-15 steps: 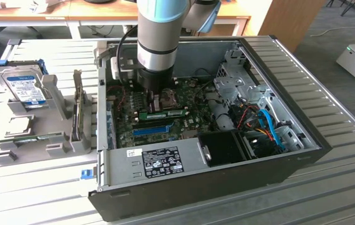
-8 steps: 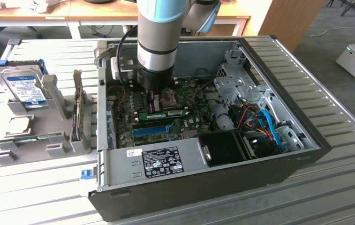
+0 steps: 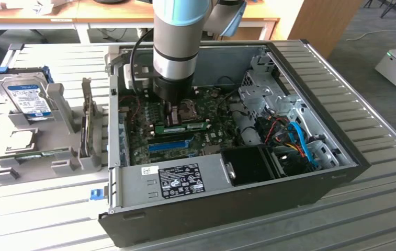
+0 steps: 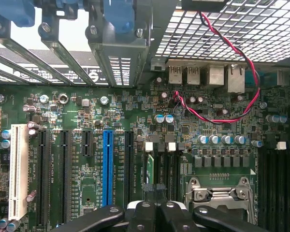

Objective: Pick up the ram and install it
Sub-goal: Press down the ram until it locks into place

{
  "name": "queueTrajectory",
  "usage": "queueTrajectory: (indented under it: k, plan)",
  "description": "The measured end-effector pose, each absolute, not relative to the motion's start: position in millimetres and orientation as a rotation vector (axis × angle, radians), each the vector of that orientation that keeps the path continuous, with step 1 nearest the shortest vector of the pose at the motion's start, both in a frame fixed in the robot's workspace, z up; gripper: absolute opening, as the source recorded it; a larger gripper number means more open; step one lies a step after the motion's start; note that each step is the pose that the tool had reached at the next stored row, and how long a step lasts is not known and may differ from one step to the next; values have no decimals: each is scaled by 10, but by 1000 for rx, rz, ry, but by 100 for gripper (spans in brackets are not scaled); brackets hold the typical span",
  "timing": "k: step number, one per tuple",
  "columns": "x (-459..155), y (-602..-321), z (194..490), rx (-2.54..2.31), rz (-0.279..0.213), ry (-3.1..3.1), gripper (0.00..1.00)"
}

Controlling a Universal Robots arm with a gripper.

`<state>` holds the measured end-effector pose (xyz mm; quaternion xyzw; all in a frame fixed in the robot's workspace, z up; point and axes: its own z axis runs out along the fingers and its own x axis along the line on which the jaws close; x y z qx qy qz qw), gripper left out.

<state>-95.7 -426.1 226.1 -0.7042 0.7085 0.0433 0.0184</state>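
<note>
Gripper [image 4: 154,193] fingers are closed tight, pinched together with hardly a gap, and they stand down inside the open computer case [image 3: 337,172] over the motherboard [image 4: 87,193]; in the wrist view the finger pads meet right at the ram [image 4: 150,166], a thin green stick standing on edge in its slot just beside the processor socket [image 4: 217,193]; in the exterior view a green stick lies along the board just under the arm, between the socket and the blue expansion slot [image 3: 168,144]. Whether the ram is fully seated cannot be told; the fingers hide its near end. To my eye the work is at the seating stage; doing it well calls for a straight, even press along the stick's top edge, kept in line with the slot, and no sideways twist, since the board is thin and would flex or skew; the red and black wire [image 4: 232,113] lies well apart and should not interfere.
</note>
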Motion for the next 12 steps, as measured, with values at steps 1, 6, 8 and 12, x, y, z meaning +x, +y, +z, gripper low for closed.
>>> queueTrajectory:
  k: [1, 6, 8, 12]
  plan:
    - [-957, -4261, 2261, -2187, 135, 2200, 11]
    - [-957, -4261, 2261, -2187, 135, 2200, 11]
    - [-957, -4261, 2260, -2187, 135, 2200, 11]
    - [-957, -4260, 2268, -2187, 135, 2200, 11]
